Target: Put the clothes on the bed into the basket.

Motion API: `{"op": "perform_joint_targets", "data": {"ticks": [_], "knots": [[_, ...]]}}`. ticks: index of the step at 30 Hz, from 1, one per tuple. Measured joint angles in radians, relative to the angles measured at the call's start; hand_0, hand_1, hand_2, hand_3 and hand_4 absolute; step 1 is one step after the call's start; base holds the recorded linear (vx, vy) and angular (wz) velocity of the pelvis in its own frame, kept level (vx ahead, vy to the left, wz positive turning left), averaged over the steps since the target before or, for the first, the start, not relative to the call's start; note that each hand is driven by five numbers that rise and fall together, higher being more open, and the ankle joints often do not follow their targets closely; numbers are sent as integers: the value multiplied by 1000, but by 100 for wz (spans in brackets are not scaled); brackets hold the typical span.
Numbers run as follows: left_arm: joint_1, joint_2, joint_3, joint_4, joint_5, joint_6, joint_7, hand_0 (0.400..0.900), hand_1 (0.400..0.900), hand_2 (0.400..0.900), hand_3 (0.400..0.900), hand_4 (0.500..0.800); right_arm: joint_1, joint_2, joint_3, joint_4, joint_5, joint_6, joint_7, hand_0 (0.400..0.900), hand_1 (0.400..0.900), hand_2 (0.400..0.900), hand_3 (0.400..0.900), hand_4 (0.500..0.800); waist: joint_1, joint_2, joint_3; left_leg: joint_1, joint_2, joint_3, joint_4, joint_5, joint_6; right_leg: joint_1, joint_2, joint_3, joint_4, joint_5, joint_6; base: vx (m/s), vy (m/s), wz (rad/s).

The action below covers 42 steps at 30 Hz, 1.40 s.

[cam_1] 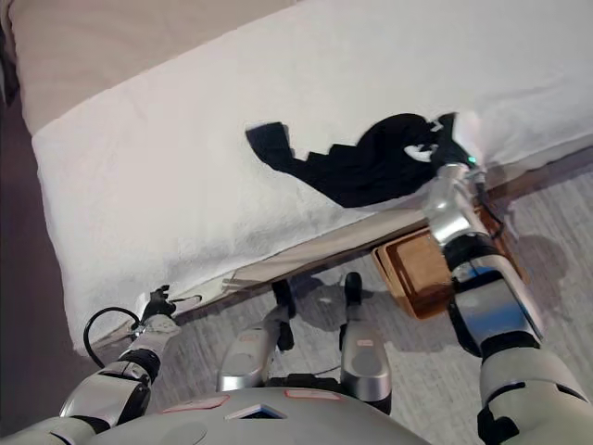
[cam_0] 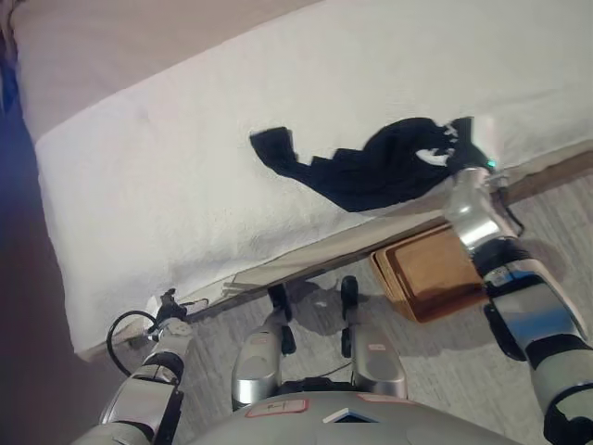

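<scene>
A black garment (cam_0: 371,171) lies crumpled near the front edge of the white bed (cam_0: 167,185), with a sleeve trailing to the left. My right hand (cam_0: 451,148) holds up the garment's right end, its white-tipped fingers curled into the bunched cloth. A brown basket (cam_0: 426,278) stands on the floor against the bed's side, right below that hand and partly behind my right forearm. My left hand (cam_0: 172,311) hangs at the lower left by the bed's corner, fingers relaxed and holding nothing.
The bed's front edge runs diagonally across the view, with a wooden frame strip (cam_0: 306,260) below it. Grey plank floor (cam_0: 435,371) lies in front. A beige bed cover (cam_0: 111,37) shows at the upper left.
</scene>
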Motion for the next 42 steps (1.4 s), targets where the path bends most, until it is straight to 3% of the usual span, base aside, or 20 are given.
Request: {"op": "perform_joint_targets", "data": {"ticks": [3, 8, 11, 14, 20, 21, 29, 34, 42], "knots": [[26, 0, 12, 0, 1, 12, -4, 900, 900, 900, 900, 800, 6, -55, -4, -1, 0, 5, 9, 400, 400, 400, 400, 500, -16, 11, -17, 33, 7, 34, 0, -17, -2, 15, 6, 33, 0, -1, 1, -12, -101, -17], [50, -2, 13, 1, 31, 15, -15, 900, 900, 900, 900, 800, 46, -147, -74, 3, -1, 22, 13, 400, 400, 400, 400, 500, -32, 31, -52, 64, 15, 43, -1, -19, 1, 42, 17, 40, 0, 1, -2, 2, -91, -2], [59, -6, 13, 1, 38, 15, -25, 900, 900, 900, 900, 800, 65, -183, -90, 103, -2, 10, 12, 400, 400, 400, 400, 500, -30, 32, -85, 80, 22, 40, -1, -21, 1, 60, 24, 36, 0, -8, -7, -17, -86, 5], [75, -7, 13, 4, 39, 17, -31, 900, 900, 900, 900, 800, 70, -189, -150, 184, -2, 23, 12, 400, 400, 400, 400, 500, -37, 34, -102, 90, 26, 39, -1, -22, 0, 71, 27, 34, 0, -9, -8, -19, -79, 2], [109, -7, 13, 7, 39, 29, -41, 900, 900, 900, 900, 800, 123, -212, -165, 237, -1, 30, 27, 400, 400, 400, 400, 500, -40, 60, -126, 102, 30, 41, -11, -46, -12, 80, 30, 38, -2, -15, -16, -15, -59, -1], [113, -7, 13, 7, 39, 30, -41, 900, 900, 900, 900, 800, 132, -212, -165, 237, -1, 30, 30, 900, 900, 900, 900, 800, -41, 66, -130, 102, 30, 41, -11, -46, -12, 80, 30, 39, -1, -15, -16, -12, -37, 1], [110, -6, 13, 7, 38, 31, -47, 900, 900, 900, 900, 800, 132, -206, -163, 325, 21, 26, 115, 900, 900, 900, 900, 800, -35, 80, -145, 103, 33, 39, -11, -46, -12, 81, 34, 39, -2, -15, -16, -17, -41, -2], [103, -5, 20, 7, 38, 32, -59, 900, 900, 900, 900, 800, 197, -156, -181, 318, 50, 14, 145, 900, 900, 900, 900, 800, -39, 64, -152, 108, 34, 34, -10, -45, -12, 88, 35, 34, -3, -18, -21, 5, -11, 2], [102, -3, 21, 7, 36, 35, -70, 900, 900, 900, 900, 800, 440, 39, -311, 367, 85, 3, 157, 900, 900, 900, 900, 800, -47, 45, -164, 133, 34, 23, -1, -48, -15, 118, 36, 22, -3, -33, -35, 12, 4, -6]]}}
